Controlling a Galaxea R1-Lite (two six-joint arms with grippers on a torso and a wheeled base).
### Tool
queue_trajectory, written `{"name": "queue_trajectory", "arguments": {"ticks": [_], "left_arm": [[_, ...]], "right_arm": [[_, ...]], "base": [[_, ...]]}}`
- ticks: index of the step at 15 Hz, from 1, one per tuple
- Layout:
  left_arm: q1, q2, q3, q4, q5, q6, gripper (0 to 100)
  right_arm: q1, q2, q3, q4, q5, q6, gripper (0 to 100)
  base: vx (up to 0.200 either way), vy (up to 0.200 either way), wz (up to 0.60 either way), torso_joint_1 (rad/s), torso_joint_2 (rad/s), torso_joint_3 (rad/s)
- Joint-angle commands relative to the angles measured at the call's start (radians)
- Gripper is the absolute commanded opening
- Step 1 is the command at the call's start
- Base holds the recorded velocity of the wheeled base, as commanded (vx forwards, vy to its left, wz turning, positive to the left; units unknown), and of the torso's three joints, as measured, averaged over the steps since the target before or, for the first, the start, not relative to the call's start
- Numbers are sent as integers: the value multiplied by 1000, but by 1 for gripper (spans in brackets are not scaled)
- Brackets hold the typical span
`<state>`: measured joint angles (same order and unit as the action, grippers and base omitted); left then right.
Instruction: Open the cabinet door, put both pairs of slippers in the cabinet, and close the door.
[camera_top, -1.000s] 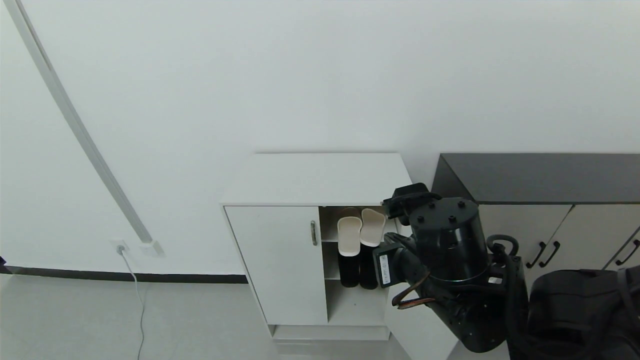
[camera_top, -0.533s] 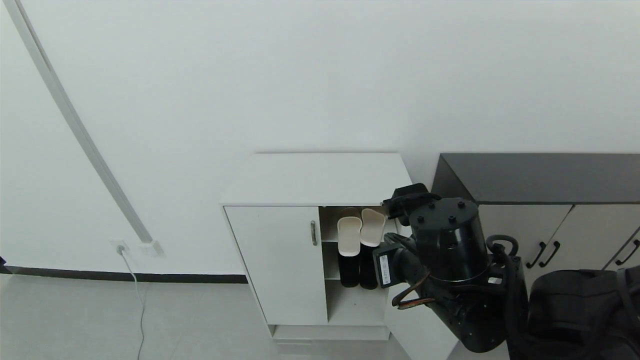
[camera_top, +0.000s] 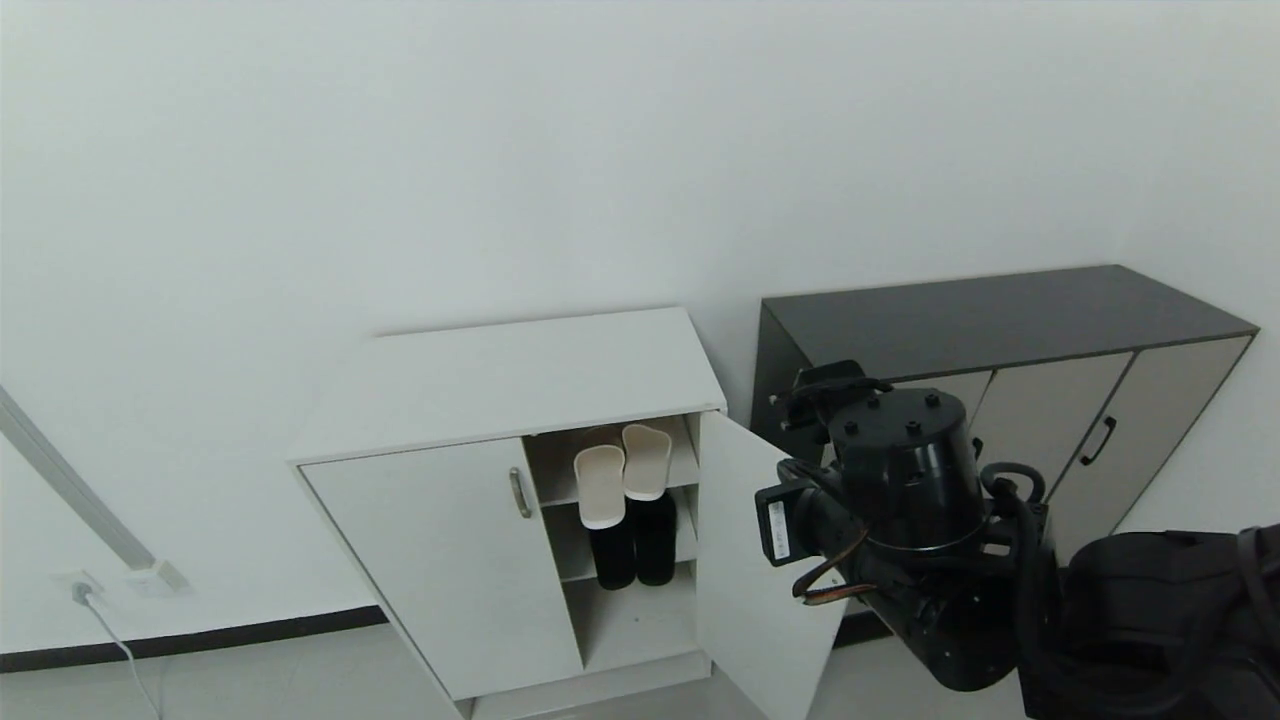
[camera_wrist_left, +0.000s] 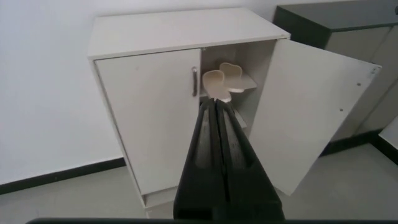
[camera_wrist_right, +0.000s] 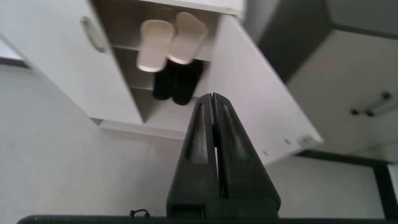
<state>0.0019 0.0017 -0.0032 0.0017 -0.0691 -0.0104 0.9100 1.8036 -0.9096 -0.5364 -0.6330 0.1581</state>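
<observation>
The white cabinet (camera_top: 520, 375) stands against the wall with its right door (camera_top: 760, 560) swung open and its left door (camera_top: 440, 560) closed. Inside, a cream pair of slippers (camera_top: 622, 475) leans upright on the upper shelf. A black pair (camera_top: 630, 555) stands on the shelf just below it. My left gripper (camera_wrist_left: 216, 104) is shut and empty, held in front of the opening, well short of it. My right gripper (camera_wrist_right: 213, 98) is also shut and empty, pointing toward the open door (camera_wrist_right: 261, 106) and the black slippers (camera_wrist_right: 177, 84). My right arm (camera_top: 890, 490) sits beside the open door.
A low cabinet with a dark top (camera_top: 1000, 320) stands right of the white one, close to the open door's outer side. A wall socket with a cable (camera_top: 85, 592) and a slanted conduit (camera_top: 60, 480) are at the far left. Grey floor (camera_top: 250, 680) lies in front.
The head camera has turned, so the whole picture shifted: the white cabinet sits further left and the dark cabinet shows more fully. The slippers and open door keep their places.
</observation>
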Motion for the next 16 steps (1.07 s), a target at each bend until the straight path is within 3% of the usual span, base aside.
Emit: {"name": "queue_trajectory", "arguments": {"ticks": [1, 8, 12, 16], "left_arm": [[0, 0, 0, 0, 0, 0, 0], [0, 0, 0, 0, 0, 0, 0], [0, 0, 0, 0, 2, 0, 0], [0, 0, 0, 0, 2, -2, 0]], "right_arm": [[-13, 5, 0, -1, 3, 0, 0], [-26, 13, -2, -1, 3, -3, 0], [-28, 13, 0, -1, 3, -9, 0], [-34, 19, 0, -2, 3, -14, 0]], "base": [[0, 0, 0, 0, 0, 0], [0, 0, 0, 0, 0, 0], [-200, 0, 0, 6, 6, 5], [0, 0, 0, 0, 0, 0]]}}
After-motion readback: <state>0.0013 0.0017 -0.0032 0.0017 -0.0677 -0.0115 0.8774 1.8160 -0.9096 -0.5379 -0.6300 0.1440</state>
